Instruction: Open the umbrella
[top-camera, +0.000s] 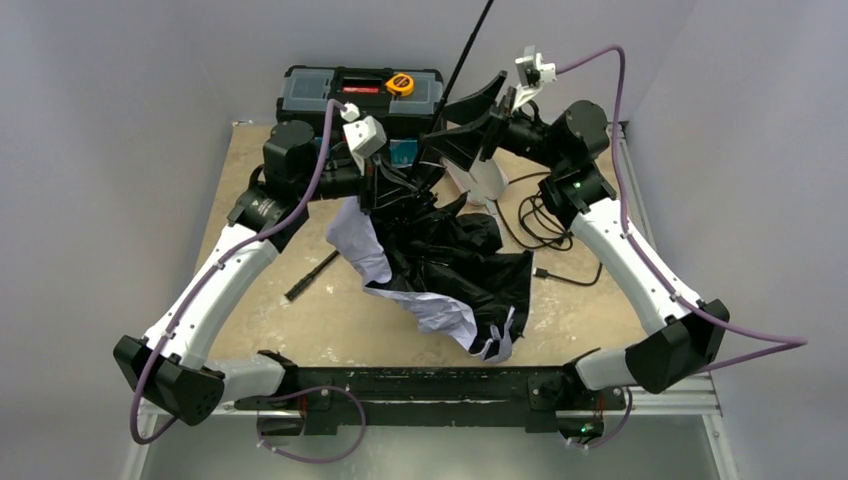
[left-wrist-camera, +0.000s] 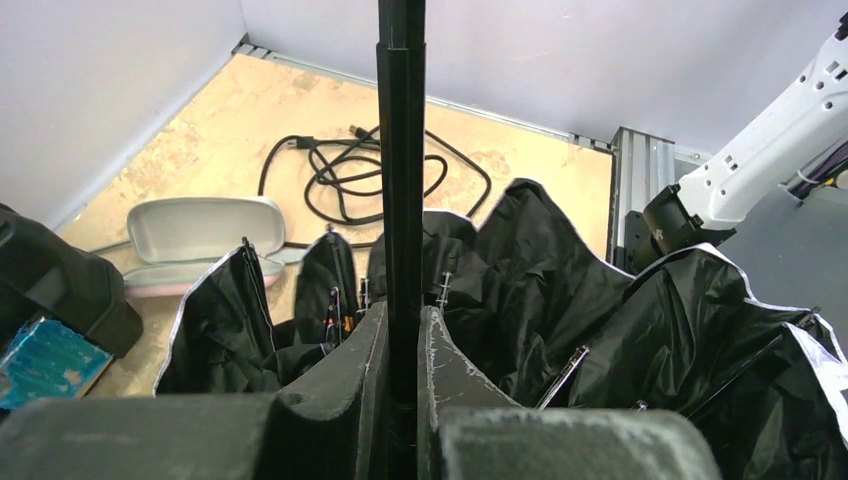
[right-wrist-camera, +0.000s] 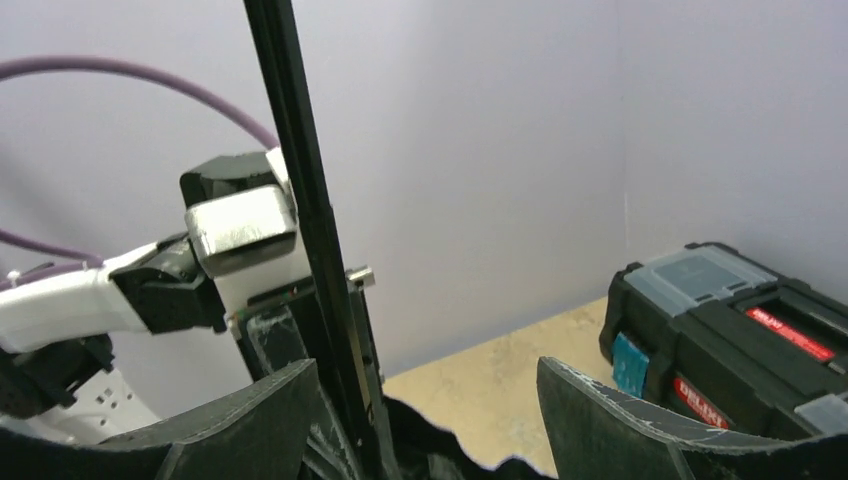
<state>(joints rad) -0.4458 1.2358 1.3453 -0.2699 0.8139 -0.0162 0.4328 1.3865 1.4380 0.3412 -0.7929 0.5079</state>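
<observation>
Here left hand (left-wrist-camera: 403, 330) pinches the umbrella shaft (left-wrist-camera: 402, 150), right hand (right-wrist-camera: 430, 410) spread.

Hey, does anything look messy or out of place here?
The umbrella sprawls crumpled mid-table, black lining up, while its shaft stands clamped in the left gripper. A black cable lies tangled beside it.

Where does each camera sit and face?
Top external: above and behind, looking down on left arm, right arm and the limp lavender, black-lined umbrella.
Left wrist: along the left gripper, shut on the thin black shaft, toward the right arm.
Right wrist: past the open right gripper toward the black plastic toolbox.
Both wrist views show the shaft.
</observation>
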